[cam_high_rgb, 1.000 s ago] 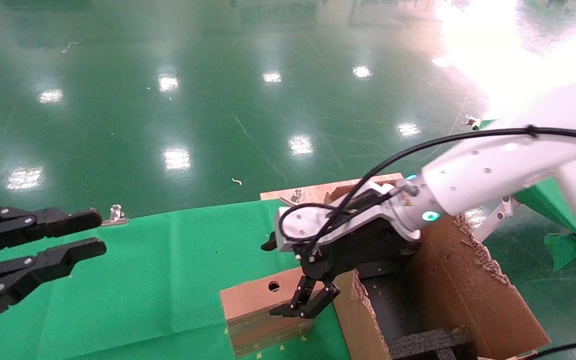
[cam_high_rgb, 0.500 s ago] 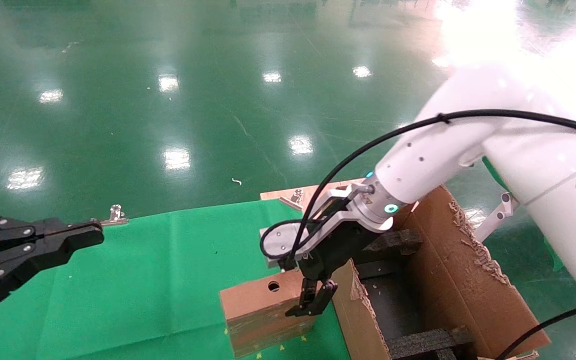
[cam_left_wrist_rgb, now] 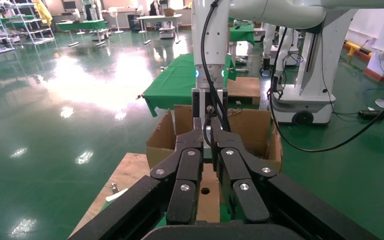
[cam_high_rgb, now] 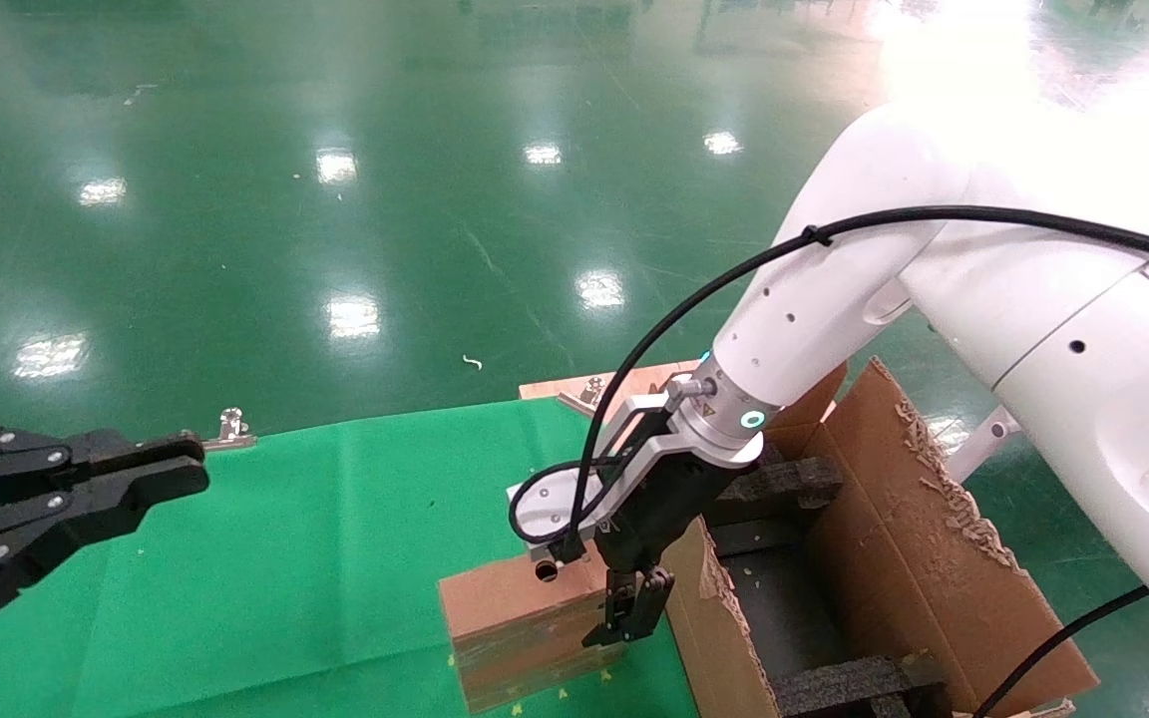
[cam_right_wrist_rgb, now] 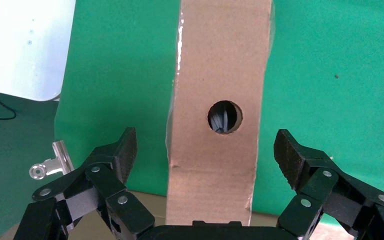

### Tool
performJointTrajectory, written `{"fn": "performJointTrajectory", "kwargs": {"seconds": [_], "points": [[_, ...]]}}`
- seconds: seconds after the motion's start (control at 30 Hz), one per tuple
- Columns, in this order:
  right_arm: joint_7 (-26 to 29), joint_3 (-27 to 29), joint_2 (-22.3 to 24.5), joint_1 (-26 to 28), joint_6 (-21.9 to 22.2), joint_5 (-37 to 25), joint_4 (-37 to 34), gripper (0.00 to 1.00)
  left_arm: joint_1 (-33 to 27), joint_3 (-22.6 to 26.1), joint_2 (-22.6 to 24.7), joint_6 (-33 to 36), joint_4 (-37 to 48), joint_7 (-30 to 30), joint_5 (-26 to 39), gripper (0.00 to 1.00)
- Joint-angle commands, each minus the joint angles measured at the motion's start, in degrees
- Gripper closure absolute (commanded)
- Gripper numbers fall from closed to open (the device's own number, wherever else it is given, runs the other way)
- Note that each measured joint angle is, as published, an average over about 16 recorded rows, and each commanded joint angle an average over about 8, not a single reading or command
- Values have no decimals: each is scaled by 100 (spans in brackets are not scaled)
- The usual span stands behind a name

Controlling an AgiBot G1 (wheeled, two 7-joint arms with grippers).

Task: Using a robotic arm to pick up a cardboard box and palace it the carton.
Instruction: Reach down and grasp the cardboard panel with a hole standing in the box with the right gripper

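Since the cardboard box (cam_high_rgb: 525, 628) is a small, flat, hollow thing standing on edge on the green-clothed desk (cam_high_rgb: 265, 578), it probably weighs little and will tip or slide readily, and the glossy tape on its lower broad face looks slippery, so I judge the best hold is across its two broad faces, near the top and a bit below the round hole, where bare board gives the pads some bite. Taking the cardboard box as landmark, the right pincer (cam_right_wrist_rgb: 207, 165) hangs directly above its narrow holed face, spread wide, one finger to either side and neither touching, as the right wrist view shows; in the head view the same right pincer (cam_high_rgb: 631, 610) overlaps the box's end nearest the carton (cam_high_rgb: 874, 578). That carton stands just beside the box, its ragged wall almost against it, with black foam inserts inside and its far flaps rising beyond. Compared with half a second ago, the robotic arm (cam_high_rgb: 834, 309) has come lower and closer over the box, its grey camera block now covering part of the hole, and a second ago it was higher, over the carton's edge. Well apart from the box, off toward the desk's other side, the left pincer (cam_high_rgb: 151, 477) is parked, its fingers now drawn nearly together where a second ago they stood clearly apart.
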Motion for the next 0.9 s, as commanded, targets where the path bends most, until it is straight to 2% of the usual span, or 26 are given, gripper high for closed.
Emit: {"fn": "performJointTrajectory", "kwargs": {"seconds": [0.03,0.9], "points": [[-12,-40,-20,20,0,15,-36,100,0,0,0,0,0,0,0,0],[8,55,30,-30,1,-1,47,100,0,0,0,-1,0,0,0,0]]}}
